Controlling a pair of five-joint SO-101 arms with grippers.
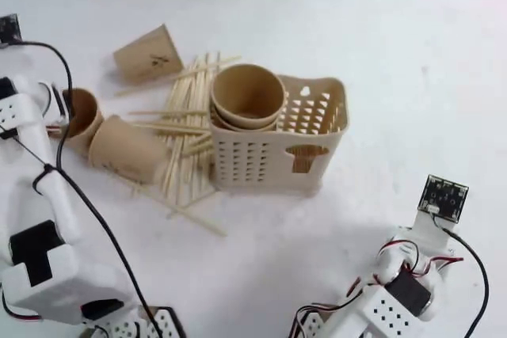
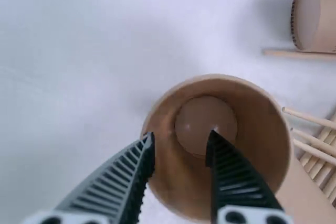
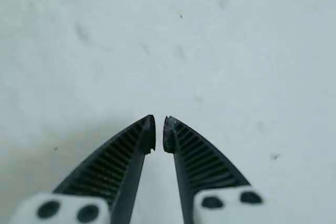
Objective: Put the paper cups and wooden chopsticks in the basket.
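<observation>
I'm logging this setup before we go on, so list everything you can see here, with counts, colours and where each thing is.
paper cups: three, brown, on the table left of the basket.
stacked cups: seemingly two, brown, inside the basket.
chopsticks: loose pile, pale wood, on the table against the basket's left side.
basket: one, cream, mid-table.
table: one, white.
left gripper: dark fingers, open at the mouth of one of the paper cups.
right gripper: dark fingers, nearly shut, over bare table.
</observation>
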